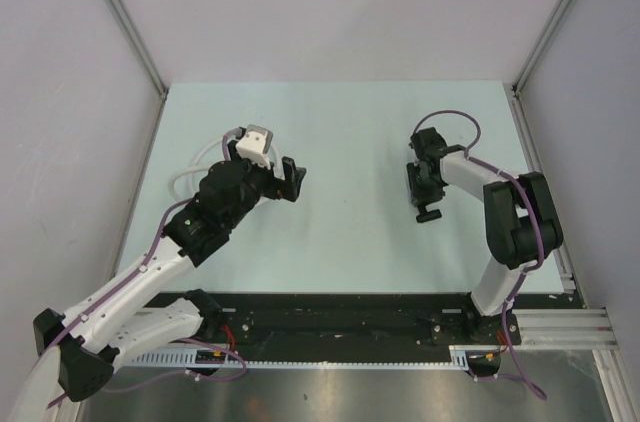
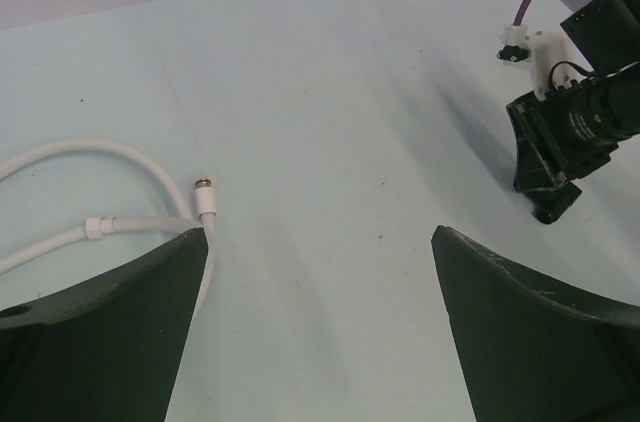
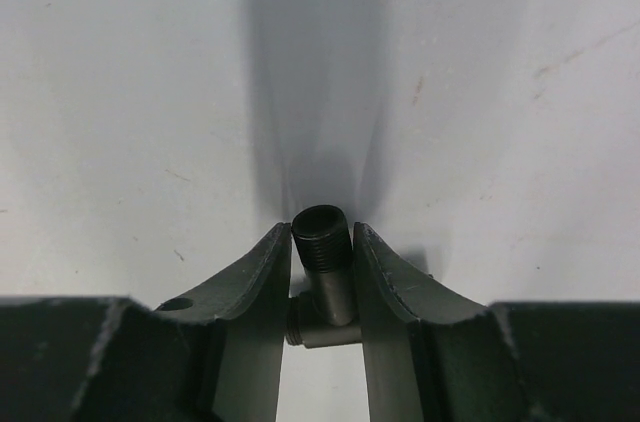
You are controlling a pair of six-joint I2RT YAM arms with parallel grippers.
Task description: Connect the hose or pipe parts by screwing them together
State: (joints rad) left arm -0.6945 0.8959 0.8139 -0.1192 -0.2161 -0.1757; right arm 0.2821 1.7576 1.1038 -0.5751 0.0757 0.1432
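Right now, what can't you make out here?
- White tubing: top view, mostly under the left arm; left wrist view, cut by the frame edge and left tool finger.
- Dark threaded fitting: right wrist view, base hidden between right tool fingers; too small from top.

**Left pincer spread wide, right pincer clamped**

The left white-and-black jointed arm [image 1: 140, 282] stretches diagonally forward and to the right. Its black two-finger pincer [image 2: 320, 242] is spread wide, fingers well apart. The right white-and-black arm [image 1: 510, 232] is folded at the elbow, and its black pincer [image 3: 322, 232] presses both fingers against a small dark threaded pipe fitting [image 3: 330, 287].
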